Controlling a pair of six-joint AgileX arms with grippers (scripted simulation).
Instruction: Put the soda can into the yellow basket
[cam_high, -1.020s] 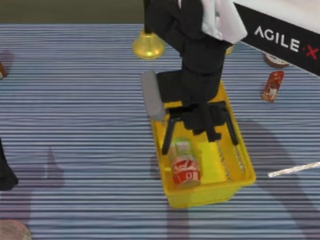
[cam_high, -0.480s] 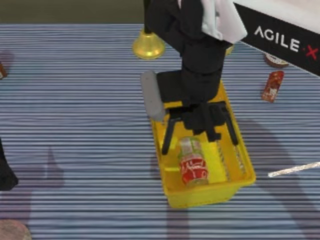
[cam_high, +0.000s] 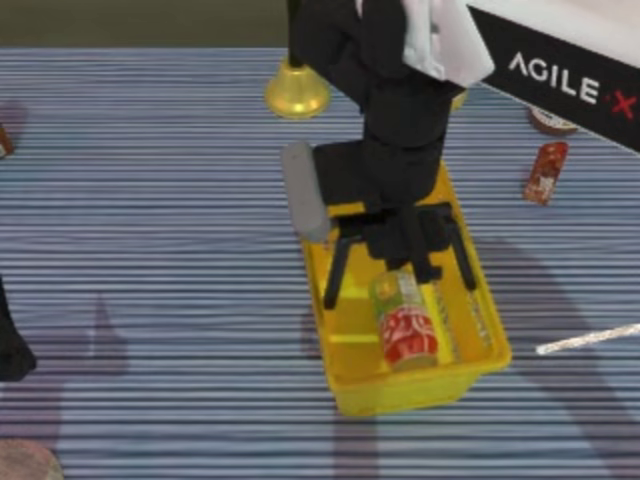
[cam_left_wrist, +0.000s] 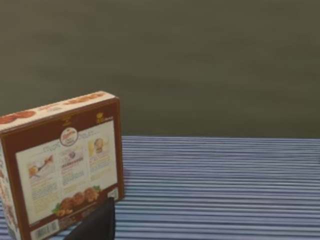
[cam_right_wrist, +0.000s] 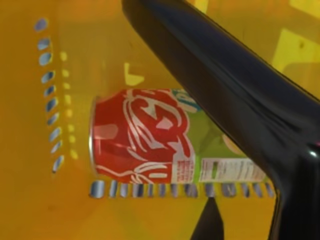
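Note:
The soda can (cam_high: 405, 322) lies on its side on the floor of the yellow basket (cam_high: 420, 395), red end toward the near wall, and nothing holds it. My right gripper (cam_high: 410, 262) hangs open just above the basket's far half, over the black handle, with its fingers clear of the can. In the right wrist view the can (cam_right_wrist: 145, 137) rests beside the slotted basket wall (cam_right_wrist: 75, 215), the black handle (cam_right_wrist: 225, 90) crosses in front, and one fingertip (cam_right_wrist: 211, 222) shows. My left arm (cam_high: 12, 350) stays parked at the table's left edge.
A golden bell (cam_high: 296, 92) and a grey bar (cam_high: 303, 190) sit just beyond the basket's left corner. A red packet (cam_high: 546, 172) and a brown jar (cam_high: 552, 122) lie at the back right. A white stick (cam_high: 588, 339) lies right of the basket. A cookie box (cam_left_wrist: 62, 165) stands by the left gripper.
The soda can has rolled across the basket floor from its left side toward its right side. Neither arm has visibly moved.

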